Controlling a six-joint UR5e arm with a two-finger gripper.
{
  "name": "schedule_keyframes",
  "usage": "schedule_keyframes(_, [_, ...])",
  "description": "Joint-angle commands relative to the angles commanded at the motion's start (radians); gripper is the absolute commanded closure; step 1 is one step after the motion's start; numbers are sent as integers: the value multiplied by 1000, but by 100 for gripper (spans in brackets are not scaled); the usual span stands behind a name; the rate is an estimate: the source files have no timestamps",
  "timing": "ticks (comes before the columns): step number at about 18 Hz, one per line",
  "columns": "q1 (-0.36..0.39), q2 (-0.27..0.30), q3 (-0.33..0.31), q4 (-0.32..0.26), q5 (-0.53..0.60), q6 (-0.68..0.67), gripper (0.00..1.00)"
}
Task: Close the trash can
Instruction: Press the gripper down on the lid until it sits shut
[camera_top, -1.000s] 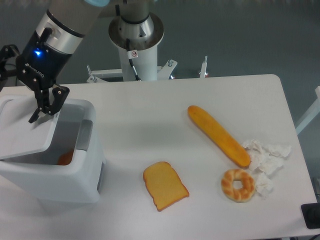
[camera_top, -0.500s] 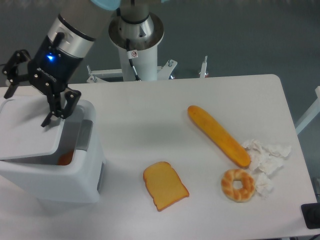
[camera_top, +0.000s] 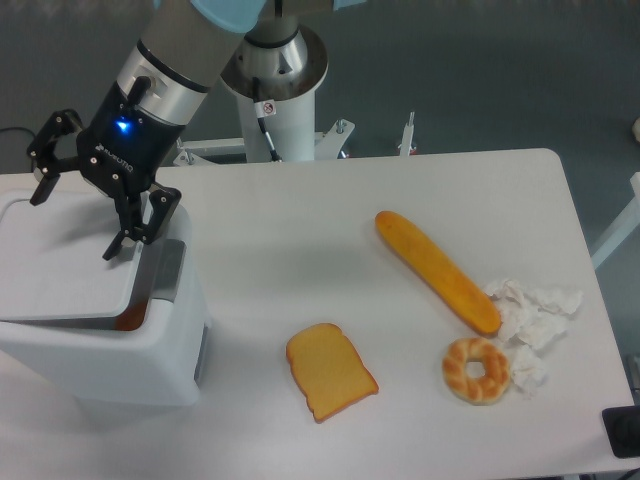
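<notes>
The trash can (camera_top: 150, 355), a big white boxy bin, stands at the table's left edge. Its flat white lid (camera_top: 55, 265) lies tilted over most of the opening, leaving a narrow gap along the right side where something orange shows inside. A grey latch tab (camera_top: 168, 272) sits on the right rim. My gripper (camera_top: 72, 224) hangs open just above the lid, one finger over its far left, the other over the gap by the right rim. Nothing is held between the fingers.
A long bread roll (camera_top: 436, 270), a toast slice (camera_top: 330, 371) and a bagel (camera_top: 476, 369) lie on the white table, with crumpled paper (camera_top: 535, 315) at the right. The robot's base column (camera_top: 275, 95) stands behind the table.
The gripper has moved right and slightly down over the bin. The lid has dropped lower, so the gap on the right is narrower than before.
</notes>
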Motion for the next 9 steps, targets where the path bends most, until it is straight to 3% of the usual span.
schedule_keyframes(9, [8,-11,0,0,2,17,0])
